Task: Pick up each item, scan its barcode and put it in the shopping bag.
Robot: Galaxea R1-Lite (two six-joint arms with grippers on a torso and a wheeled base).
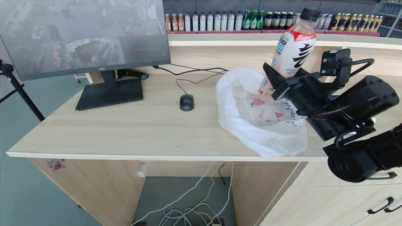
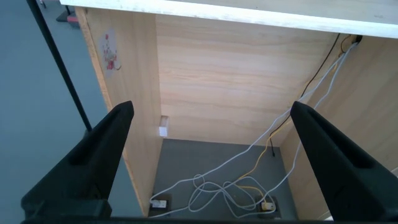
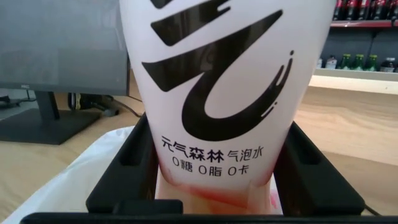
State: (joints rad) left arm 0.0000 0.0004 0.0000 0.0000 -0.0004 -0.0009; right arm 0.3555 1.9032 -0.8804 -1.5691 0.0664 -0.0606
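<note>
Right end effector (image 1: 278,82) grasps bottle (image 1: 293,47) upright; bag (image 1: 267,138) below it, apparently ready for bagging. Left end effector (image 2: 211,124) released.

Bright, even indoor light. Soft, faint shadows lie beneath the mouse (image 1: 187,102) and monitor base (image 1: 110,94) on the pale table (image 1: 141,131). The lit screen (image 1: 84,34) carries a washed-out grey image.
</note>
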